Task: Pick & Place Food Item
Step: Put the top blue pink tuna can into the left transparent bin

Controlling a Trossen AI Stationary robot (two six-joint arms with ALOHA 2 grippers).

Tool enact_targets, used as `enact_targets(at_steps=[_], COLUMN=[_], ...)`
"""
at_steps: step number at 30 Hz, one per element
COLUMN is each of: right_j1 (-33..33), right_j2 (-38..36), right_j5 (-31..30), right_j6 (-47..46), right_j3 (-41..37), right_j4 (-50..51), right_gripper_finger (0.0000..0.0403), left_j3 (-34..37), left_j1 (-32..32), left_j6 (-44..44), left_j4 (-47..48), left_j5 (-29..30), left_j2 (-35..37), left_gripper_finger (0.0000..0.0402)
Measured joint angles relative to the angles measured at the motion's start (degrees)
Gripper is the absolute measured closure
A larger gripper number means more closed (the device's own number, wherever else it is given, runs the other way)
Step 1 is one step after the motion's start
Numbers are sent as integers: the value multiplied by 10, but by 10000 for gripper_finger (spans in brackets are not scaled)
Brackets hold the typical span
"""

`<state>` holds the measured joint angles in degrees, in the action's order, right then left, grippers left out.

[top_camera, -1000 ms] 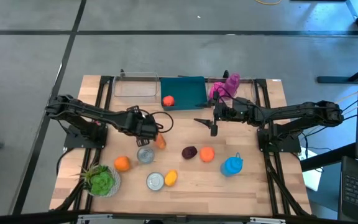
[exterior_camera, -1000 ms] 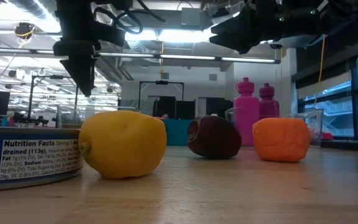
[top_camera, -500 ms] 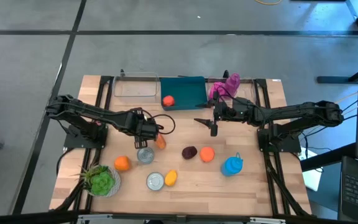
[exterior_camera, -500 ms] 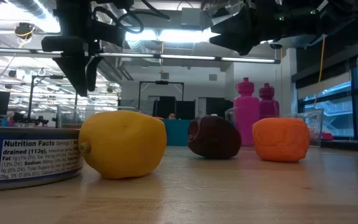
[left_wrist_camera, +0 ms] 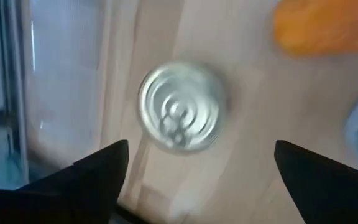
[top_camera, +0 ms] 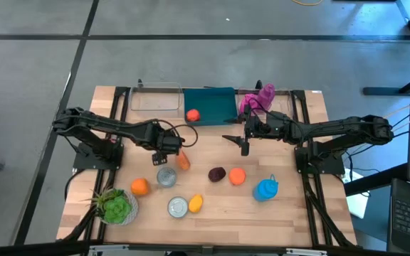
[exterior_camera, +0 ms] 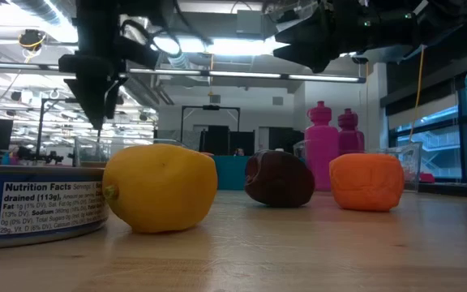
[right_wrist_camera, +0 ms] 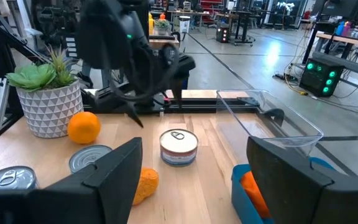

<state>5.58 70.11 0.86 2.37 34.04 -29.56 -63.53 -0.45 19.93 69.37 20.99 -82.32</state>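
My left gripper [top_camera: 169, 144] hangs open above a small upright tin can [right_wrist_camera: 179, 147]. In the left wrist view its two fingers stand on either side of the can's ribbed lid [left_wrist_camera: 180, 107] without touching it. The gripper hides this can in the high view. An orange, carrot-like piece [top_camera: 184, 161] lies on the table just beside it, toward the near edge. My right gripper [top_camera: 243, 146] waits open above the table's middle, right of the left gripper, and holds nothing.
A second can [top_camera: 166, 176], an orange [top_camera: 140, 186], a third can [top_camera: 178, 206], a lemon [top_camera: 196, 203], a dark plum [top_camera: 217, 173], an orange lump [top_camera: 237, 176], a blue bottle [top_camera: 265, 188] and a potted plant [top_camera: 116, 206] fill the near half. A clear box [top_camera: 155, 98], a teal bin [top_camera: 216, 99] and pink bottles [top_camera: 258, 98] line the far edge.
My left gripper has shifted a little toward the far edge and the left, staying above the table. Nothing on the table has moved.
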Motion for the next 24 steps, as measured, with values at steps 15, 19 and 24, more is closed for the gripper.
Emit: enact_targets(at_steps=[15,19,24], right_j1=[0,0,0], right_j2=[0,0,0], right_j5=[0,0,0], right_j6=[11,11,10], right_j3=[0,0,0], right_j4=[0,0,0], right_gripper_finger=[115,115,115], left_j3=[0,0,0], left_j1=[64,64,90], left_j6=[-23,-12,-13], left_j4=[26,-3,-66], left_j5=[-1,-4,-25], left_j2=[0,0,0], left_gripper_finger=[5,4,4])
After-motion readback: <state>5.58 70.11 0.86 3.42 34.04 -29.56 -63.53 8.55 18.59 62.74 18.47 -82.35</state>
